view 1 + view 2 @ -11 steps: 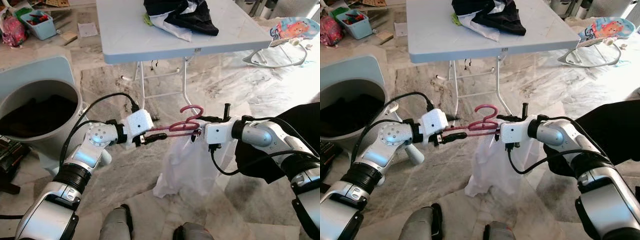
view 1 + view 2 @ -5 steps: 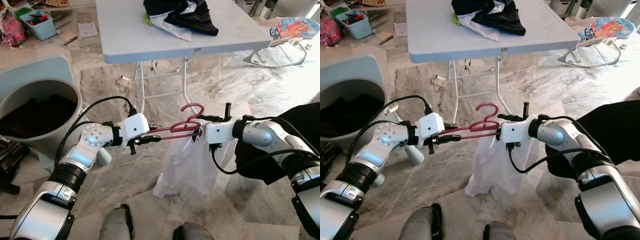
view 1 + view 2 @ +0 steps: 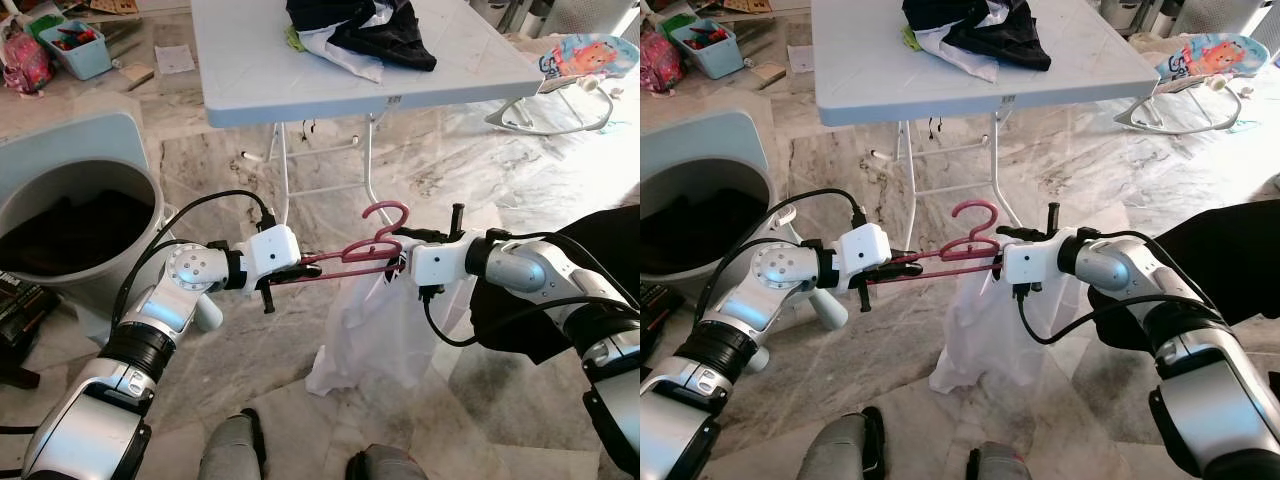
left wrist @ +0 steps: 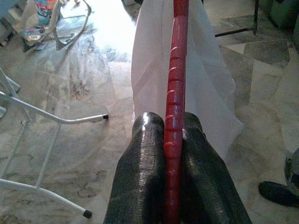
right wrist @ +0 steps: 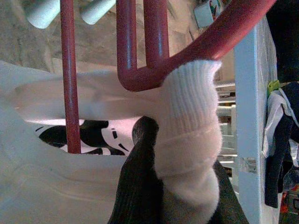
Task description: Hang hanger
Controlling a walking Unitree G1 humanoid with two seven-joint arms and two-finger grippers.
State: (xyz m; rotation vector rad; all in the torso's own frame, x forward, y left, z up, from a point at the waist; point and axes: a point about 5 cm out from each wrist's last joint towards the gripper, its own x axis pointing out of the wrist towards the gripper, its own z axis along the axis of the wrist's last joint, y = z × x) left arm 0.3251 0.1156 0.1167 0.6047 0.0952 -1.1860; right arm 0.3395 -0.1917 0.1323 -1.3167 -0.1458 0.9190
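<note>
Wrist views: the left gripper (image 4: 173,154) is pinching one arm of the red hanger (image 3: 350,250), while the right gripper (image 5: 173,196) is clamping the white garment's (image 3: 375,330) ribbed collar near the hook. Both are keeping it level above the marble floor (image 3: 480,170), short of the folding table (image 3: 250,60), apparently so the garment is draping freely.

Marble floor (image 3: 240,380), folding table (image 3: 260,70)

The hanger (image 4: 175,93) looks like glossy red plastic with little ridges along the bar. The white shirt (image 3: 372,335) on it is thin matt cloth, ribbed at the collar (image 5: 189,121). The end effector fingers (image 4: 140,172) are black with a rough, grainy skin. The floor (image 3: 480,190) is shiny veined marble, and the worktop (image 3: 260,70) is smooth matt plastic.
</note>
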